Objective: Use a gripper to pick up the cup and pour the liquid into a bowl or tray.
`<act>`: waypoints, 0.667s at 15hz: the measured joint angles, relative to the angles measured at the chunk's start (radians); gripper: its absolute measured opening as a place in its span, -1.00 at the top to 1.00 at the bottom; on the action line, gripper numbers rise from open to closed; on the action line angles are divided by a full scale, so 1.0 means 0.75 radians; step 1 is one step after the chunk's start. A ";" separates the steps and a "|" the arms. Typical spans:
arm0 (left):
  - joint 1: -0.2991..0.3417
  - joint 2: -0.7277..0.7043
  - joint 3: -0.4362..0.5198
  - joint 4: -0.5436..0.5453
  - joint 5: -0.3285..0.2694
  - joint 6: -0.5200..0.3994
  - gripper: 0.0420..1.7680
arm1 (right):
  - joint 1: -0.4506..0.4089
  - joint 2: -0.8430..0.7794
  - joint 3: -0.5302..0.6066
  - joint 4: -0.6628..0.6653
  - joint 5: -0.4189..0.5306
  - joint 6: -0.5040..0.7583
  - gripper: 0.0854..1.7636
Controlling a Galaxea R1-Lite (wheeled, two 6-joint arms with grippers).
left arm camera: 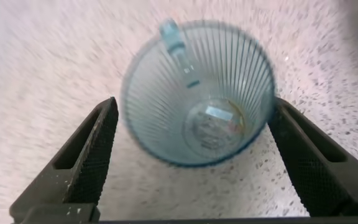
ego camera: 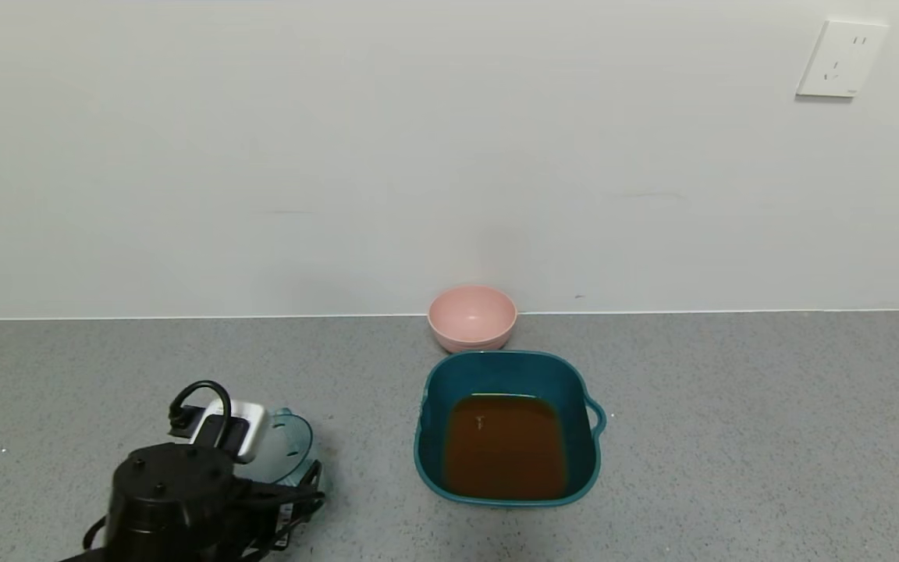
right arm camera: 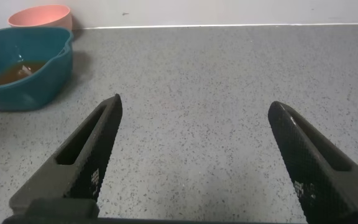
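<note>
Left gripper (left arm camera: pixel 194 155): ridged black fingers spread apart, ribbed translucent cup (left arm camera: pixel 197 93) between them.
Right gripper (right arm camera: pixel 197 155): fingers apart over speckled counter (right arm camera: pixel 229 81).

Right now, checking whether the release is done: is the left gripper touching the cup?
Apart. The left wrist view shows the left gripper open, with countertop visible between the left finger and the cup.

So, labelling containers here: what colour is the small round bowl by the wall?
Pale pink; the bowl shows best in the head view.

head high; wrists close, low
</note>
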 joint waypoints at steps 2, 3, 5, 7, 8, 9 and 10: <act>-0.001 -0.168 0.004 0.107 -0.002 0.064 -0.91 | 0.000 0.000 0.000 0.000 -0.001 0.000 -0.94; -0.001 -0.261 -0.003 0.186 -0.002 0.083 -0.91 | 0.000 0.000 0.000 0.000 -0.001 0.000 -0.94; -0.003 -0.459 -0.028 0.400 -0.003 0.109 -0.92 | 0.000 0.000 0.000 0.000 -0.001 0.001 -0.94; -0.003 -0.683 -0.063 0.668 -0.003 0.120 -0.92 | -0.001 0.000 0.000 0.000 -0.001 0.000 -0.94; -0.003 -0.806 -0.083 0.816 -0.003 0.123 -0.92 | 0.000 0.000 0.000 0.000 -0.001 0.001 -0.94; -0.003 -0.917 -0.102 0.946 -0.003 0.127 -0.92 | -0.001 0.000 0.000 0.000 -0.001 0.000 -0.94; -0.003 -1.048 -0.123 1.101 -0.003 0.131 -0.93 | 0.000 0.000 0.000 0.000 -0.001 0.000 -0.94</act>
